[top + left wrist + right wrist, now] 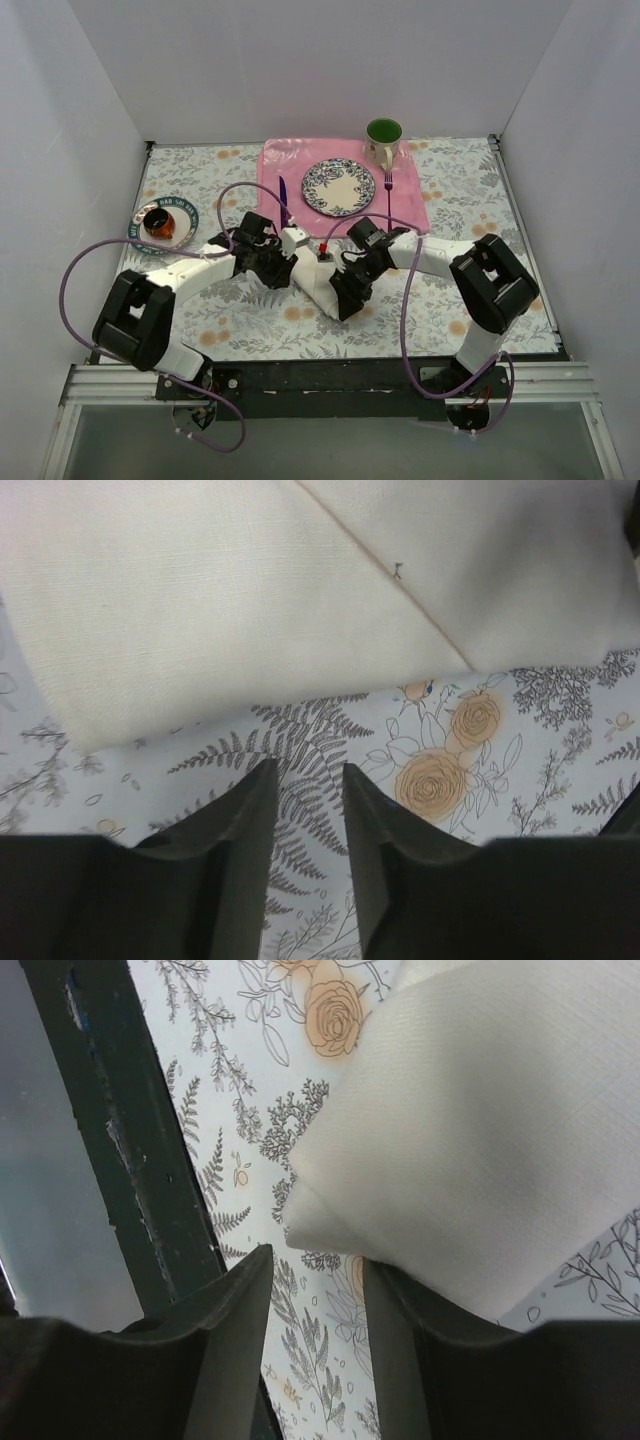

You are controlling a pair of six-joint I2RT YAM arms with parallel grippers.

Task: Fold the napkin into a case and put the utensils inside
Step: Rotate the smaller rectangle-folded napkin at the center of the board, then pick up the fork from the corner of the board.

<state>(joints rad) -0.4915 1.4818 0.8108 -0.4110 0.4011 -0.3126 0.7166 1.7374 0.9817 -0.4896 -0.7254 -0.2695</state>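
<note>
The folded cream-white cloth napkin (315, 280) lay on the flowery tabletop (250, 320), running far-left to near-right. My left tool (305, 780) and right tool (318, 1270) were each a little open and empty, with the napkin edge just ahead.

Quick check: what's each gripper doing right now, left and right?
Left gripper: open, holding nothing; napkin lies just ahead.
Right gripper: open, holding nothing; napkin corner at its fingertips.
</note>
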